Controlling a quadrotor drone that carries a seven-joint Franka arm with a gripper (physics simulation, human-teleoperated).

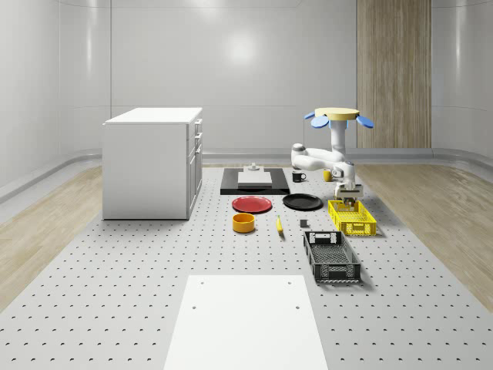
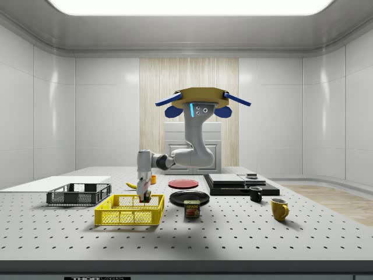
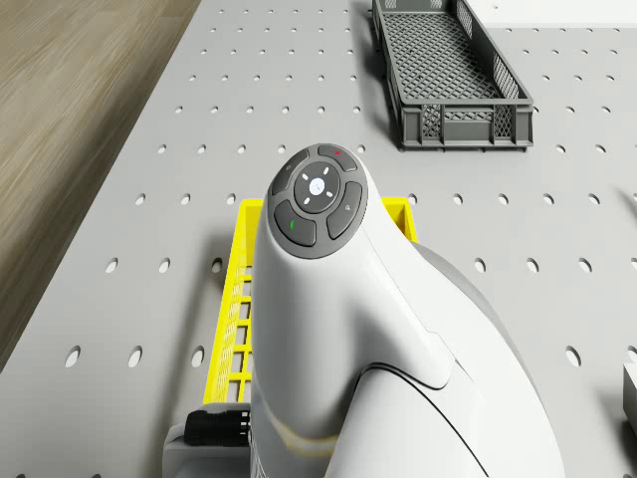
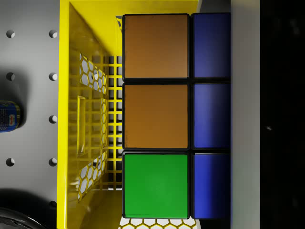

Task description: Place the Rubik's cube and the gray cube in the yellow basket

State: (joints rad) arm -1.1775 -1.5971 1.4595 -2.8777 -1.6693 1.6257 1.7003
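The drone (image 1: 337, 116) hovers above the table's right side, just behind the yellow basket (image 1: 352, 217). Its arm reaches down so that the gripper (image 1: 349, 197) hangs inside the basket's far end. The gripper (image 2: 143, 194) is shut on the Rubik's cube (image 4: 155, 117), whose orange, green and blue tiles sit just above the yellow basket's mesh floor (image 4: 112, 119). From the side, the Rubik's cube (image 2: 144, 199) is level with the yellow basket's rim (image 2: 129, 209). A small dark gray block (image 1: 303, 224), possibly the gray cube, lies on the table to the whole-scene view's left of the basket.
A dark grey crate (image 1: 331, 256) stands in front of the basket. Red plate (image 1: 252, 203), black plate (image 1: 302, 201), orange bowl (image 1: 243, 222), banana (image 1: 279, 224), two mugs, a can (image 2: 192, 209) and a black mat with a pale slab (image 1: 254, 179) lie nearby. A white cabinet (image 1: 152, 162) stands left.
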